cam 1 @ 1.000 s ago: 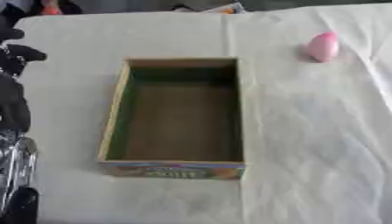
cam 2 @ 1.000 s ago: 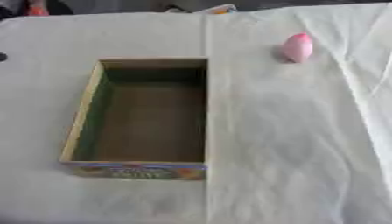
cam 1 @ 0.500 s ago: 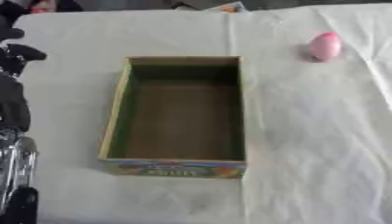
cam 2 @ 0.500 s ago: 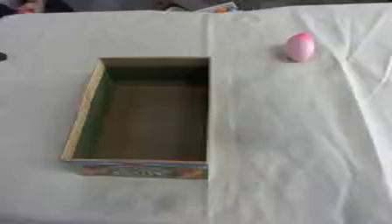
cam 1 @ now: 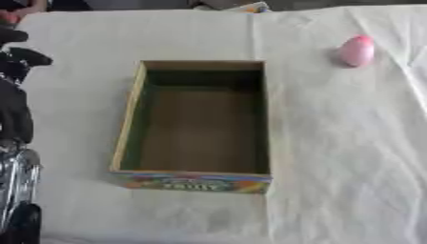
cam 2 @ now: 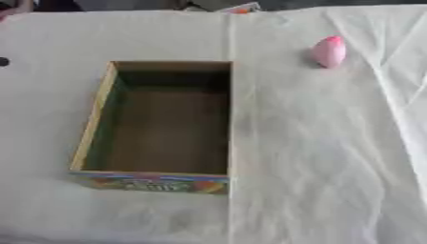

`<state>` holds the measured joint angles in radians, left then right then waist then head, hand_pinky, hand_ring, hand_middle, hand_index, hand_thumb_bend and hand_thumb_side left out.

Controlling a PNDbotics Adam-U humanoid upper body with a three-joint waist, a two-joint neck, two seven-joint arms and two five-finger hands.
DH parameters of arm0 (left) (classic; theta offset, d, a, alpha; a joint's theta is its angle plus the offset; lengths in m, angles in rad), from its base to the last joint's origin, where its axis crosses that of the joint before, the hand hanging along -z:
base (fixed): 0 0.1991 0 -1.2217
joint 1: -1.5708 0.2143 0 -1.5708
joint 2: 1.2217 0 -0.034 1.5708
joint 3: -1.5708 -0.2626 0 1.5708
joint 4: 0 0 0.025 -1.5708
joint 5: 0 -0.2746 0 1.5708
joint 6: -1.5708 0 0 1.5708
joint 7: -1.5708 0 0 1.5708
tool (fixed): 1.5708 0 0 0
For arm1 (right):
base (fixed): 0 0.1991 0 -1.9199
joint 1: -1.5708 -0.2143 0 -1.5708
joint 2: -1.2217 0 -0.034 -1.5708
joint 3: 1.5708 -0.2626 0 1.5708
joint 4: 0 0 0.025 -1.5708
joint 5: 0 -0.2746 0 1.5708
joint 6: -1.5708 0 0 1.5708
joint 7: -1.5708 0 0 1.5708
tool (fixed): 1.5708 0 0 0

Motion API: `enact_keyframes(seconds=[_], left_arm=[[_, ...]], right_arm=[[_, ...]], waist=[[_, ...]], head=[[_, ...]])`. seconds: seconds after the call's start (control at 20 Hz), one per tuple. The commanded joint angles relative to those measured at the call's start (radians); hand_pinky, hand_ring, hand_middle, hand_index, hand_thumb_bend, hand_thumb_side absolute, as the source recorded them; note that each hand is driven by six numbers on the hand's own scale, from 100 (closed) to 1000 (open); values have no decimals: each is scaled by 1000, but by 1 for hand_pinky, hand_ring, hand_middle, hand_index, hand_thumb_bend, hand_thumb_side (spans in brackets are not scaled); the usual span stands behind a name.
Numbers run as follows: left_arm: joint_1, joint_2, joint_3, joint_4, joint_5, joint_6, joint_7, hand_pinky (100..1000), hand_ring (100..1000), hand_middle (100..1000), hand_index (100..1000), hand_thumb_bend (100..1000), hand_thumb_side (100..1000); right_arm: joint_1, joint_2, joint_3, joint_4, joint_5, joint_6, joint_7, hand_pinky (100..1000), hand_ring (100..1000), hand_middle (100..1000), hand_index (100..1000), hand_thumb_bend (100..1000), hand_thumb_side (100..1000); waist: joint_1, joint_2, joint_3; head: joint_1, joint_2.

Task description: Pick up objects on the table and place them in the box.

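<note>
- The open cardboard box (cam 1: 198,177) sits on the cloth-covered table (cam 2: 317,157), left of the middle, its printed multicoloured end wall turned toward the near edge.
- The box runs lengthwise from near to far; its inner side walls look dark green and its floor is plain brown card.
- Nothing lies inside the box that can be seen; only the bare floor and shadow along the far wall show.
- The robot's left arm (cam 1: 15,157) comes up along the left edge of the table, silver near the bottom and black above, well apart from the box.
- The left hand (cam 1: 18,59) shows at the left edge level with the box's far end, dark fingers pointing right and spread loosely, with nothing in them.
- The right hand appears in neither view.
- A pink egg-shaped object (cam 2: 330,51) rests on the cloth near the far right corner of the table, well apart from the box and outside it.
- A small flat item with orange on it (cam 2: 240,8) pokes in at the far edge, too little of it showing to tell what it is.
</note>
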<state>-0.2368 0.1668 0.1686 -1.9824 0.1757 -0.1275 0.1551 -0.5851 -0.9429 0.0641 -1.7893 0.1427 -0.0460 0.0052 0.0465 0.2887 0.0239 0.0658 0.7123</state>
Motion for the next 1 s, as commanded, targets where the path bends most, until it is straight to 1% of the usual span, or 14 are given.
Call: enact_keyframes(seconds=[0.05, 0.15, 0.35, 0.4, 0.45, 0.5, 0.55, 0.6, 0.65, 0.75, 0.8, 0.85, 0.9, 1.0], left_arm=[[-9, 20, -6, -18, 4, 0, -7, 547, 473, 564, 726, 100, 913], [-10, 18, -9, -18, 7, 1, -10, 547, 473, 564, 726, 100, 913], [-10, 17, -9, -18, 9, 2, -12, 547, 473, 564, 726, 100, 913], [-11, 18, -11, -17, 9, 2, -13, 547, 474, 564, 726, 100, 914], [-12, 19, -13, -17, 10, 3, -15, 547, 474, 564, 726, 100, 914], [-12, 19, -14, -17, 10, 4, -16, 547, 474, 564, 726, 100, 914], [-11, 19, -14, -16, 11, 4, -17, 547, 474, 564, 726, 100, 914], [-11, 20, -14, -16, 12, 4, -16, 547, 474, 564, 726, 100, 914], [-11, 20, -14, -15, 12, 4, -16, 547, 474, 564, 726, 100, 914], [-10, 20, -15, -14, 12, 5, -17, 547, 474, 564, 726, 100, 915], [-10, 20, -16, -14, 12, 5, -18, 547, 474, 564, 726, 100, 915], [-10, 21, -16, -14, 12, 5, -18, 547, 474, 564, 726, 100, 919], [-10, 21, -16, -14, 12, 5, -18, 547, 474, 565, 726, 100, 914], [-9, 21, -16, -13, 12, 5, -18, 547, 474, 565, 726, 100, 915]], right_arm=[[-46, -106, 51, 62, 48, -9, 42, 691, 832, 825, 934, 779, 1000], [-65, -141, 68, 106, 75, -32, 69, 691, 832, 825, 934, 779, 1000], [-90, -141, 62, 164, 129, -85, 124, 691, 832, 825, 934, 779, 1000], [-86, -146, 66, 178, 143, -89, 137, 714, 860, 841, 983, 859, 815], [-85, -151, 80, 196, 156, -86, 151, 714, 860, 841, 983, 859, 815], [-92, -150, 98, 217, 170, -81, 165, 714, 861, 844, 981, 879, 770], [-104, -146, 118, 240, 185, -80, 180, 715, 861, 844, 980, 886, 756], [-116, -139, 132, 264, 200, -82, 195, 715, 860, 844, 969, 909, 708], [-128, -132, 142, 289, 215, -89, 210, 715, 859, 846, 949, 917, 682], [-150, -119, 153, 338, 246, -109, 241, 715, 859, 845, 937, 929, 655], [-160, -112, 157, 363, 261, -122, 256, 715, 858, 838, 922, 935, 628], [-170, -105, 159, 389, 277, -138, 272, 718, 860, 837, 915, 943, 579], [-180, -97, 163, 415, 293, -153, 288, 720, 862, 837, 913, 939, 586], [-202, -82, 168, 469, 326, -186, 321, 723, 865, 837, 893, 916, 551]], waist=[[-5, -23, 6], [-5, -23, 12], [-4, -24, 13], [-8, -25, 16], [-11, -26, 21], [-12, -27, 23], [-12, -28, 23], [-12, -28, 23], [-12, -28, 23], [-12, -29, 21], [-12, -29, 21], [-12, -29, 21], [-12, -29, 20], [-12, -29, 20]], head=[[-12, 1], [-19, 0], [-20, 0], [-27, -8], [-33, -13], [-36, -16], [-37, -19], [-37, -21], [-38, -22], [-39, -22], [-40, -23], [-40, -23], [-41, -24], [-41, -24]])
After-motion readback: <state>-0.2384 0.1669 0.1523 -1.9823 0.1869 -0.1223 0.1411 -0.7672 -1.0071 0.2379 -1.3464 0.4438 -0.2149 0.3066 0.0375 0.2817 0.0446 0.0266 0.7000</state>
